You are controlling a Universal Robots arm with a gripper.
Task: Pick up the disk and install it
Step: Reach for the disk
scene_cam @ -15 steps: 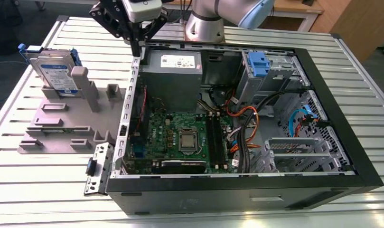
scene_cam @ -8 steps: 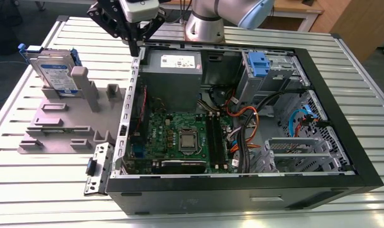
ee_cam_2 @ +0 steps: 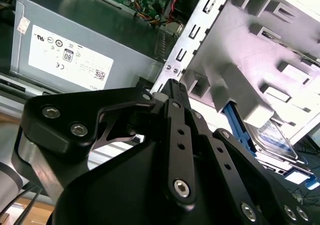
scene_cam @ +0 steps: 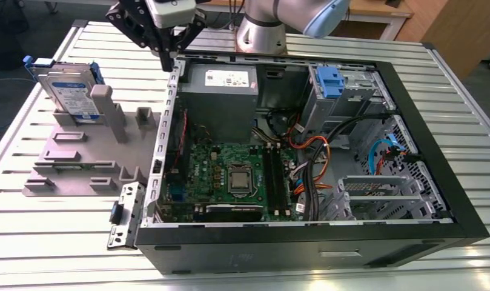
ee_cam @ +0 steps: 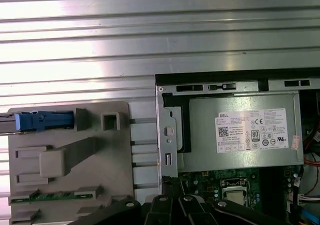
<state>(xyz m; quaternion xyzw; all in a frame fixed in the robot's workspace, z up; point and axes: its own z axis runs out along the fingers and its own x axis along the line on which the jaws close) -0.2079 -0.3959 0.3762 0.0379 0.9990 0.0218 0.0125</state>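
The tool (scene_cam: 165, 59) hangs with its black fingers drawn together to a point and nothing between them, just above the back corner of the open computer case (scene_cam: 438, 182), near the case's wall on the exterior view's left. Right beneath it inside the case sits the grey power supply (ee_cam_2: 75, 50), with the green motherboard (scene_cam: 237, 176) beyond. Outside that wall, on the slatted metal tabletop (scene_cam: 34, 230), lies the grey slotted holder (scene_cam: 83, 157). The disk (scene_cam: 71, 91) stands on edge in the holder's far slot, leaning slightly, its blue carrier handle uppermost, apart from the tool.
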